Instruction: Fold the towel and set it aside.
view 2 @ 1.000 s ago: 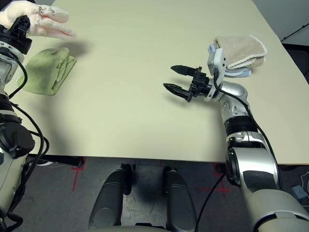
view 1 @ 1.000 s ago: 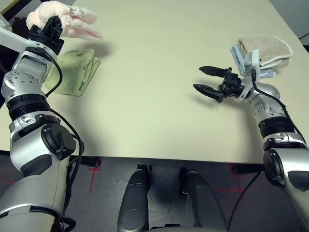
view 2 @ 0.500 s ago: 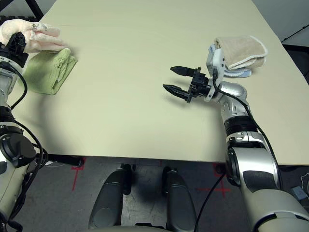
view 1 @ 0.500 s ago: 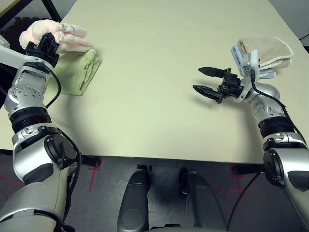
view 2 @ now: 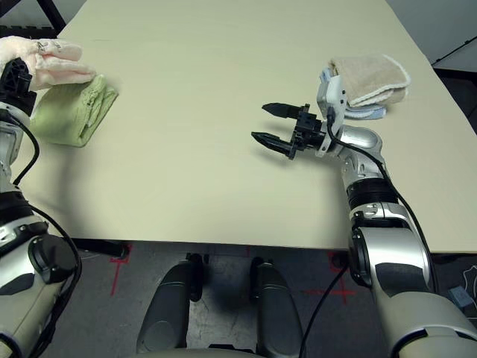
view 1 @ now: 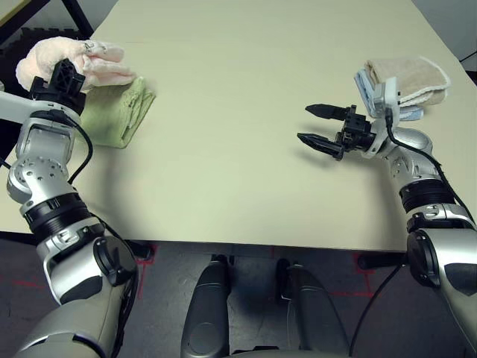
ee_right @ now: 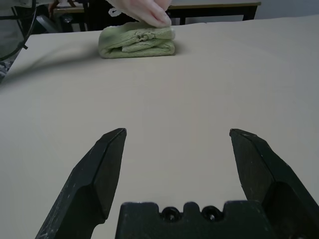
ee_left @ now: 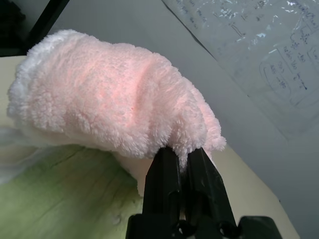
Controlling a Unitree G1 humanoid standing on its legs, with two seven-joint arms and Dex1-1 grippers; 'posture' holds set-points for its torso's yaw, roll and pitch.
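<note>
Left eye view: the beige table (view 1: 238,134) takes up most of the scene, its surface bare across the middle. At the far left corner the folded pink towel (view 1: 78,63) is held bunched above a folded green towel (view 1: 119,112), hanging over the green one's far edge; the green towel lies flat on the table. The left arm reaches up along the table's left side, and the left gripper (ee_left: 182,159) has its two black fingers (ee_left: 164,174) pressed together on a fold of the pink towel, which bulges out past them in the left wrist view, with green cloth directly beneath.

At the far right, near the table's edge, a beige towel (view 1: 414,78) with a whitish border sits on a blue folded towel (view 1: 363,82), of which only an edge shows. The stack lies just behind the right wrist.

The right arm comes in from the right side, its forearm bent so that the right gripper (view 1: 317,125) points towards the left across the table. Its jaws stand wide apart with nothing between them, held over bare table, well apart from both pairs of towels. The right wrist view looks between those spread fingers (ee_right: 97,174) across the tabletop to the green towel and the pink one held above it.
</note>
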